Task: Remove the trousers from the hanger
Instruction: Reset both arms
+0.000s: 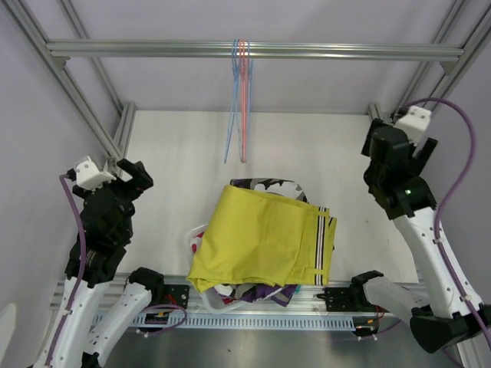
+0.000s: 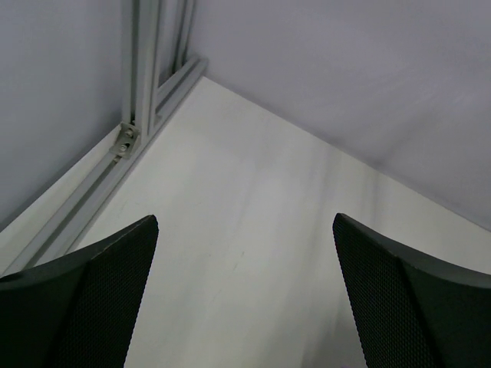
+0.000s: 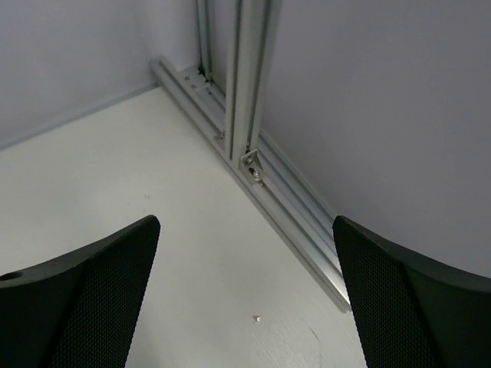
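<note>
The trousers lie in a heap in a white basket near the table's front edge. A mustard yellow pair (image 1: 261,241) with a striped side band is spread on top. A purple-black-white camouflage pair (image 1: 266,185) peeks out behind and below it, and a pale patterned edge (image 1: 197,239) shows at the left. Thin blue and red hangers (image 1: 242,100) hang bare from the top rail. My left gripper (image 1: 132,175) (image 2: 245,220) is open and raised at the left, with only bare table between its fingers. Over the far right corner my right gripper (image 1: 395,149) (image 3: 245,220) is open and holds nothing.
An aluminium frame surrounds the table, with a top rail (image 1: 253,50) across the back and uprights in the corners (image 2: 142,69) (image 3: 245,84). Grey walls close in both sides. A small speck (image 3: 256,319) lies on the table under the right gripper.
</note>
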### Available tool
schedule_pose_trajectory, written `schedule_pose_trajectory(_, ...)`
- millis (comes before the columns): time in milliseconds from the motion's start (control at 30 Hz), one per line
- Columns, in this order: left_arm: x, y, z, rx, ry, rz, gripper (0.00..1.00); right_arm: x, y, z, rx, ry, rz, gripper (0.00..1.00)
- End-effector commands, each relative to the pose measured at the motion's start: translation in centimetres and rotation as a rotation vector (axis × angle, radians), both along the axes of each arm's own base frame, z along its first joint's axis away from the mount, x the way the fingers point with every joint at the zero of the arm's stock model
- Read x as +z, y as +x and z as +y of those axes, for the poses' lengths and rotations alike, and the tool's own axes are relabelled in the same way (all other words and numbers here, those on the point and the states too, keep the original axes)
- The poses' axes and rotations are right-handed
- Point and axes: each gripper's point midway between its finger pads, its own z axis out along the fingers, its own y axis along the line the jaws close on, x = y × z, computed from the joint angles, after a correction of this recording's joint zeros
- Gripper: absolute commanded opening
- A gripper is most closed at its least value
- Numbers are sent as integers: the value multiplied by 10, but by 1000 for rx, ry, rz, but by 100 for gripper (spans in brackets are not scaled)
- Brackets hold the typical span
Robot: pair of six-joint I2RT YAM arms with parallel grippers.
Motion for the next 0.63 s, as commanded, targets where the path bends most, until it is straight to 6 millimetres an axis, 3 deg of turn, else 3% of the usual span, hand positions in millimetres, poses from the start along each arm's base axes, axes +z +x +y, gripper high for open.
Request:
schedule_pose_trajectory(0,20,7,7,20,-44,-44,99,35,-19,-16,-16,129,-155,99)
schedule_pose_trajectory(133,8,16,8,22,-51,13,99,38,-30,-16,-9,144,-198,99)
schedule_pose_trajectory(300,8,10,11,28,-45,-16,99,30,-45,-2,126,115,-225,100)
schedule_pose_trajectory(467,5,11,13,37,-38,-6,99,39,-66,1,172,119,-322,100)
schedule_pose_trajectory(600,2,11,15,46,-35,5,99,41,-69,6,176,103,-322,99)
